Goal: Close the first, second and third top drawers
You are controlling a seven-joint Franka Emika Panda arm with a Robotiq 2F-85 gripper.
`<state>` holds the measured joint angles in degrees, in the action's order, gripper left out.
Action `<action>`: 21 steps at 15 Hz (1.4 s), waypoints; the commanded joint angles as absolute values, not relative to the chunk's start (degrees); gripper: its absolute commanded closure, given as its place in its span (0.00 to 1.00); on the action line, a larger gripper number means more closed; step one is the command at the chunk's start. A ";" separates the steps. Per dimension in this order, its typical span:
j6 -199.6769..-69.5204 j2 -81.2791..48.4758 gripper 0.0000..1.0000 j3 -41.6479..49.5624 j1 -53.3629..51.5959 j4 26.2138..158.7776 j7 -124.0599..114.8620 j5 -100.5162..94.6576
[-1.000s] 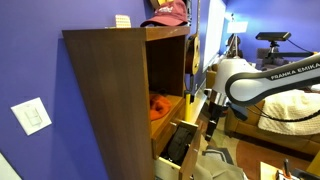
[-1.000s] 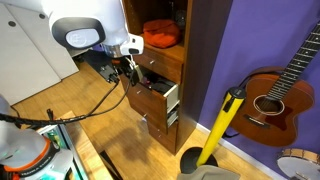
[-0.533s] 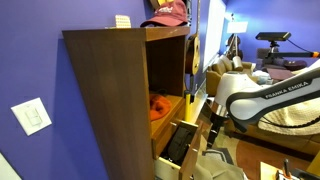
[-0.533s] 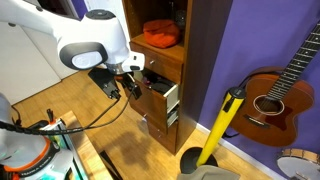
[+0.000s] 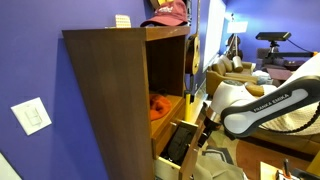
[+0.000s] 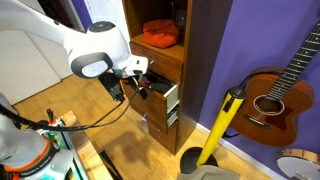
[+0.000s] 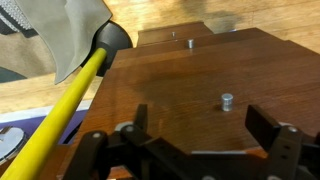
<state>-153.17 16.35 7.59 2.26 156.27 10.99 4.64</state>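
Drawers (image 6: pixel 158 100) fill the lower part of a tall wooden cabinet (image 5: pixel 105 100) that stands against a purple wall, under an open shelf. In both exterior views at least one of them is pulled out.

In an exterior view, from the left, a white switch plate (image 5: pixel 32 116) is on the wall. Next comes the cabinet, with a small box (image 5: pixel 122 20) and a reddish cap (image 5: pixel 168 12) on its top and an orange thing (image 5: pixel 158 105) on the shelf. Low down is an open drawer (image 5: pixel 178 143). The gripper (image 5: pixel 206 135) is just in front of it, and the white arm (image 5: pixel 262 103) is at the right.

In an exterior view the arm is at the left with the gripper (image 6: pixel 133 88) close to the drawer fronts. To the right are a yellow post (image 6: pixel 222 125) and a guitar (image 6: pixel 270 95).

In the wrist view the yellow post (image 7: pixel 60 110) with a black base crosses the left side. A brown drawer front (image 7: pixel 190 80) with a metal knob (image 7: pixel 227 100) fills the middle. The two fingers (image 7: pixel 133 125) at the bottom edge are spread wide and hold nothing, and the knob is apart from both.
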 commanded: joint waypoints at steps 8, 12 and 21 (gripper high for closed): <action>-164.07 5.78 0.00 4.73 2.78 151.53 2.75 3.87; -169.62 2.38 0.00 4.13 2.93 149.44 0.14 3.08; -174.95 -1.29 0.00 3.97 2.72 146.45 -1.76 3.66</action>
<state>-173.14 0.43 4.34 2.29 147.43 -0.04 3.86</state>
